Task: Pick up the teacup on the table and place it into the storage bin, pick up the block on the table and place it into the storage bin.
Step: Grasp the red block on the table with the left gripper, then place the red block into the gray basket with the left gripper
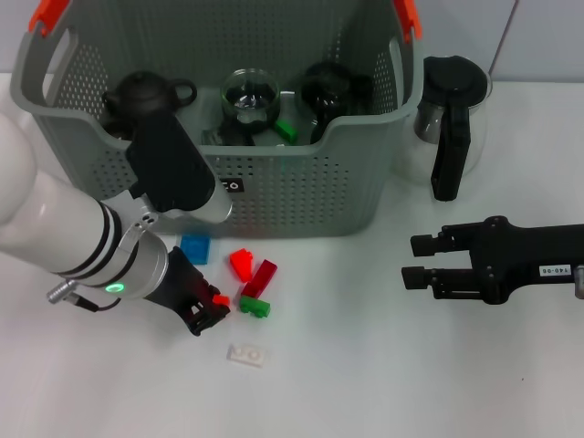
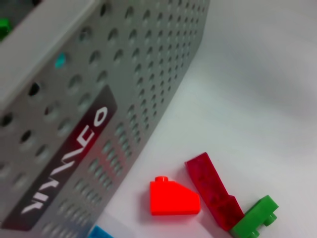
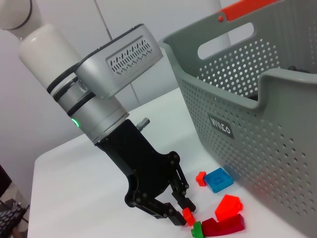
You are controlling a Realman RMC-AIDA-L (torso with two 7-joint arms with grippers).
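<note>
Left gripper (image 1: 212, 310) pinches a small red block (image 1: 221, 299).

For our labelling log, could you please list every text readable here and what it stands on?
"CO": end of the white logo on the storage bin's black label; earlier letters unreadable.
"T40-08", perhaps: white tag on the right arm, too small to be sure.
Nothing else legible.

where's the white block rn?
Head view: the white block lies flat on the table, left of centre, just in front of the green block and near the left gripper.
</note>
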